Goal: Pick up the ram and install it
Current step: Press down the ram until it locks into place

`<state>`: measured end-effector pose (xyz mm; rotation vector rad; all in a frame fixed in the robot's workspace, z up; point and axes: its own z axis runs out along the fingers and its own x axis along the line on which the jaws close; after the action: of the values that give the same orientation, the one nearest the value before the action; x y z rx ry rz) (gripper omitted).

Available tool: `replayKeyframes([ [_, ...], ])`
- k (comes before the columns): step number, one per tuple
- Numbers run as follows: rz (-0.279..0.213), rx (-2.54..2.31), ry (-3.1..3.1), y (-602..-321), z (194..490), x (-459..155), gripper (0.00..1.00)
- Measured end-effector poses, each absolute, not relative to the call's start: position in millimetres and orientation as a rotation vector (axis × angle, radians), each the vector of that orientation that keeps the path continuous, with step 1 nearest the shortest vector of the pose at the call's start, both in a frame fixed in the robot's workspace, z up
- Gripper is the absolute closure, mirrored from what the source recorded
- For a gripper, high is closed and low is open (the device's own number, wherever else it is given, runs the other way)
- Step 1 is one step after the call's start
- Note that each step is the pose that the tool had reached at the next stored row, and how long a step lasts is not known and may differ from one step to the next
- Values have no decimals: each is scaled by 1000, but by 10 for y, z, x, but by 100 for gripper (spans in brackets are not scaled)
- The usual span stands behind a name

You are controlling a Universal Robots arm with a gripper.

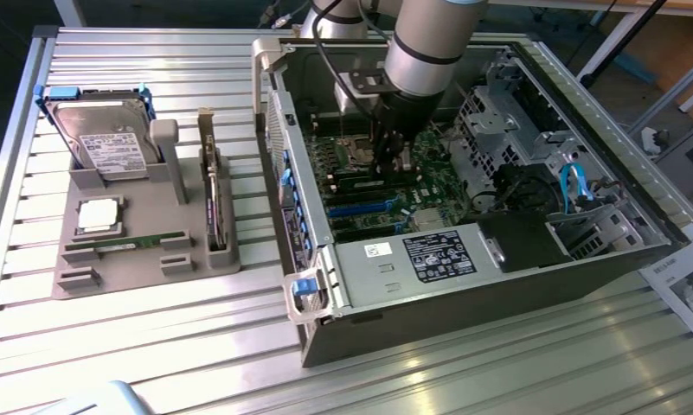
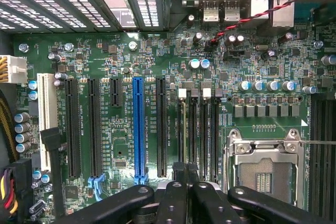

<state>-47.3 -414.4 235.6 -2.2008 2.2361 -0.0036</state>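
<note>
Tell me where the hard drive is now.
On the exterior view's left, the hard drive sits at the far end of the grey holder, beyond the processor chip, outside the computer case.

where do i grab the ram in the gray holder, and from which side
Pinch the ram mid-length across its thin faces, coming straight down: it seems to stand on edge in the gray holder, long top edge exposed, holder blocks crowding its ends.

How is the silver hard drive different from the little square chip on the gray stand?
The hard drive is big and stands tilted against a support; the square chip is much smaller and lies flat. The hard drive has blue side rails and a printed white label; the chip has a plain shiny top. Both sit on the gray stand.
</note>
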Motion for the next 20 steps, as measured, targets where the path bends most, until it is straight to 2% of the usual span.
replayKeyframes([
  [13,-3,-2201,2236,-4144,2469,-496,90],
  [20,-11,-2197,2233,-4143,2462,-891,90],
])
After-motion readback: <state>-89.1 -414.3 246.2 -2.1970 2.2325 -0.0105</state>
